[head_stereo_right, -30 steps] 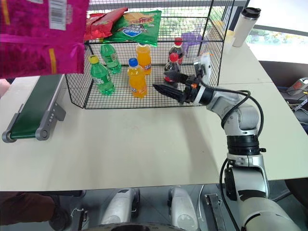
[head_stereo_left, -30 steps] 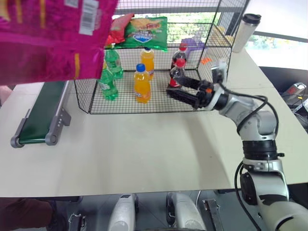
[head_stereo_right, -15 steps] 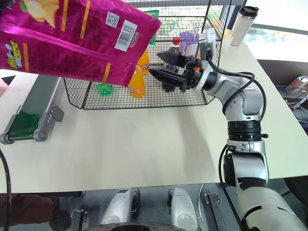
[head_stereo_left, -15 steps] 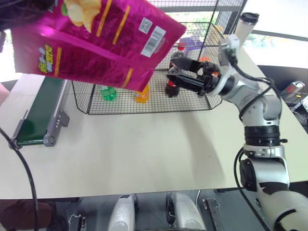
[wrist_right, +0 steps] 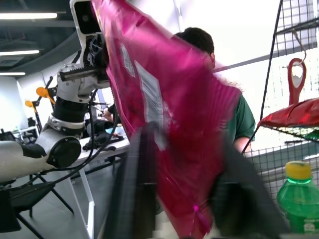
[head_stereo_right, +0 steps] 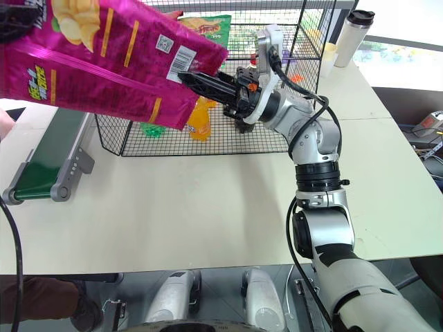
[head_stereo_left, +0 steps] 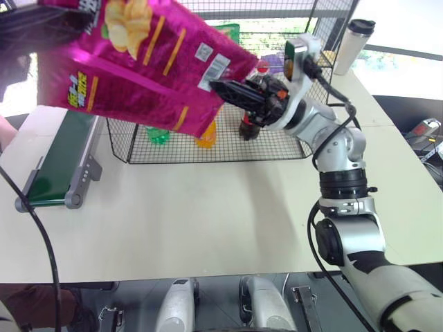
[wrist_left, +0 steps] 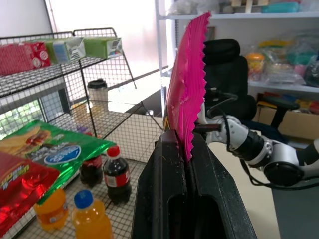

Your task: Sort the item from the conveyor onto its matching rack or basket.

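Up over the left side of the tabletop (head_stereo_left: 208, 207), the pink snack bag (head_stereo_left: 138, 66) hangs in the air between both arms, above the near edge of the black wire rack (head_stereo_left: 304, 131) and right of the conveyor (head_stereo_left: 59, 162).

Left claw (wrist_left: 185, 154): fingers clamped flat on the bag's crimped edge, bag standing edge-on out of it in the left wrist view.

Right claw (head_stereo_right: 190, 78): reaches in from the right, closing on the bag's lower right corner next to the barcode; in the right wrist view the fingers (wrist_right: 137, 199) straddle the foil.

Bag is tilted, right end lower, chip picture and yellow stripes facing the head camera. It touches neither tabletop nor belt.

Rack lower level: orange bottles (wrist_left: 92, 221), cola bottles (wrist_left: 118, 174), a green bottle (wrist_right: 298, 199). Upper level: green chip bag (wrist_left: 47, 147) and red chip bag (wrist_left: 20, 191).

Tumbler (head_stereo_left: 351, 45) on the far right of the tabletop. Person in a green top (wrist_right: 244, 124) beyond the bag in the right wrist view.
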Controlling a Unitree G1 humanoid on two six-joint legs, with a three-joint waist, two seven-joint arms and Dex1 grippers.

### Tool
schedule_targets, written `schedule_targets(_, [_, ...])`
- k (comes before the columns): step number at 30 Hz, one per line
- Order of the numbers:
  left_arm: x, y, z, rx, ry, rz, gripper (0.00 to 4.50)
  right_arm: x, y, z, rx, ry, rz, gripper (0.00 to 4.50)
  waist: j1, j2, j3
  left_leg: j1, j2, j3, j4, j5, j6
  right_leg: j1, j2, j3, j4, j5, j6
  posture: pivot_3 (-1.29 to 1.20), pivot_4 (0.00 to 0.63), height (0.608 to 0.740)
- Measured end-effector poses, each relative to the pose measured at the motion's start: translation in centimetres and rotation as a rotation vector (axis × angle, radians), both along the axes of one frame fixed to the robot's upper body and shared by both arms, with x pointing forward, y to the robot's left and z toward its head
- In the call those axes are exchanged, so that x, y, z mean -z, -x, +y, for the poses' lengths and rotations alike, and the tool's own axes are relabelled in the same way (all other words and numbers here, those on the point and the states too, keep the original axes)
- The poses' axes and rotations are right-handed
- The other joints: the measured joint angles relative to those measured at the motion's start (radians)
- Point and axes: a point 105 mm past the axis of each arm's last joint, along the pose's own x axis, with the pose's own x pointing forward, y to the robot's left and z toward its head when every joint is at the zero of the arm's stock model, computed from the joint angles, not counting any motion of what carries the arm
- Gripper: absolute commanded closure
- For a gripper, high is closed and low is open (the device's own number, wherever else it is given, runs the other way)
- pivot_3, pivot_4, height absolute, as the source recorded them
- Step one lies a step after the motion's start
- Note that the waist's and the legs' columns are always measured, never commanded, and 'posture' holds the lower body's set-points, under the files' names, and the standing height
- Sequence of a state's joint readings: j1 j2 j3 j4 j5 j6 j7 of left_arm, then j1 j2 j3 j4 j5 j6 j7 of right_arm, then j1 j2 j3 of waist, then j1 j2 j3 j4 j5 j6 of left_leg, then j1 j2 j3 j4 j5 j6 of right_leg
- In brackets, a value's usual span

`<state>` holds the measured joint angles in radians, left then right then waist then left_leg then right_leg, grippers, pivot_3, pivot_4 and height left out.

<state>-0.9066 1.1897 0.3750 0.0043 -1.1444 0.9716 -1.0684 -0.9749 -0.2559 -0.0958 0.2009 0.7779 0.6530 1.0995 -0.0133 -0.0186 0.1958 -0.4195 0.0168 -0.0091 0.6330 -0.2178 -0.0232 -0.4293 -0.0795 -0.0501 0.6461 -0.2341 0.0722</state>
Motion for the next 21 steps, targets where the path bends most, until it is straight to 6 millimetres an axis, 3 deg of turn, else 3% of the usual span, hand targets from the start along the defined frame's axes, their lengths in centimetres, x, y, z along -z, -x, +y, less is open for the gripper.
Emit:
schedule_targets(5, [0.9,-0.6,0.1,-0.021,-0.006,0.023,4.50,-0.3,1.2,0.2,-0.032,-0.002,0.004,4.43,-0.002,0.000,0.000,0.000,0.000,0.000,0.000,0.000,0.000,0.000,0.000,0.000,0.000,0.000,0.000,0.00,0.150,0.740])
schedule_targets(6, [1.1,-0.8,0.3,-0.032,-0.008,0.029,3.96,-0.4,1.4,0.2,-0.032,-0.005,0.006,4.50,-0.002,0.000,0.000,0.000,0.000,0.000,0.000,0.000,0.000,0.000,0.000,0.000,0.000,0.000,0.000,0.00,0.150,0.740])
schedule_targets(13, [1.4,-1.8,0.7,-0.078,0.026,0.039,1.34,-0.8,2.0,-0.7,-0.012,-0.014,0.012,4.50,0.002,0.000,0.000,0.000,0.000,0.000,0.000,0.000,0.000,0.000,0.000,0.000,0.000,0.000,0.000,0.00,0.150,0.740])
schedule_targets(18, [1.4,-2.4,1.1,-0.126,0.031,0.024,1.34,-0.4,1.8,-1.3,0.040,0.006,0.027,4.50,-0.001,0.000,0.000,0.000,0.000,0.000,0.000,0.000,0.000,0.000,0.000,0.000,0.000,0.000,0.000,0.00,0.150,0.740])
schedule_targets(21, [1.5,-2.8,2.8,-0.206,0.048,0.009,1.34,-0.1,1.4,-3.1,0.132,0.043,0.017,4.50,-0.001,0.000,0.000,0.000,0.000,0.000,-0.001,0.000,0.000,0.000,0.000,0.000,0.000,0.000,0.000,0.00,0.150,0.740])
